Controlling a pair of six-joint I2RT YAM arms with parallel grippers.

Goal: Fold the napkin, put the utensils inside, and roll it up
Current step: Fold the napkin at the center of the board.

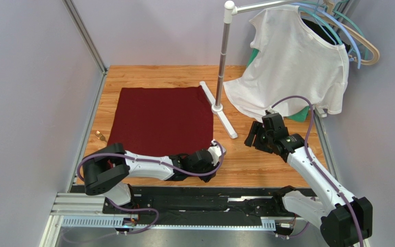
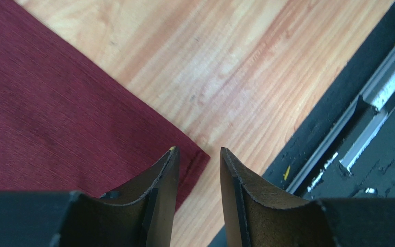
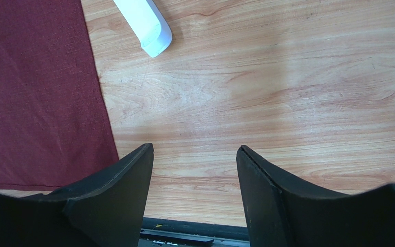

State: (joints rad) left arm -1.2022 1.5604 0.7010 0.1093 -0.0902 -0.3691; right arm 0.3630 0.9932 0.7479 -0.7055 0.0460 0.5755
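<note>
The dark maroon napkin (image 1: 161, 121) lies flat and spread out on the wooden table. It also shows in the left wrist view (image 2: 55, 113) and the right wrist view (image 3: 34, 103). My left gripper (image 1: 216, 151) is low over the napkin's near right corner. In its own view the left gripper (image 2: 198, 154) is open by a narrow gap, with the cloth corner lying under that gap and not held. My right gripper (image 1: 253, 136) hovers right of the napkin, and in its own view the right gripper (image 3: 194, 149) is open and empty over bare wood. A small gold utensil (image 1: 100, 135) lies left of the napkin.
A white T-shirt (image 1: 292, 62) hangs on hangers from a metal stand (image 1: 224, 56) at the back right. The stand's white foot (image 1: 219, 110) runs beside the napkin's right edge, and its end (image 3: 148, 23) shows ahead of my right gripper. A black rail (image 1: 194, 206) borders the near edge.
</note>
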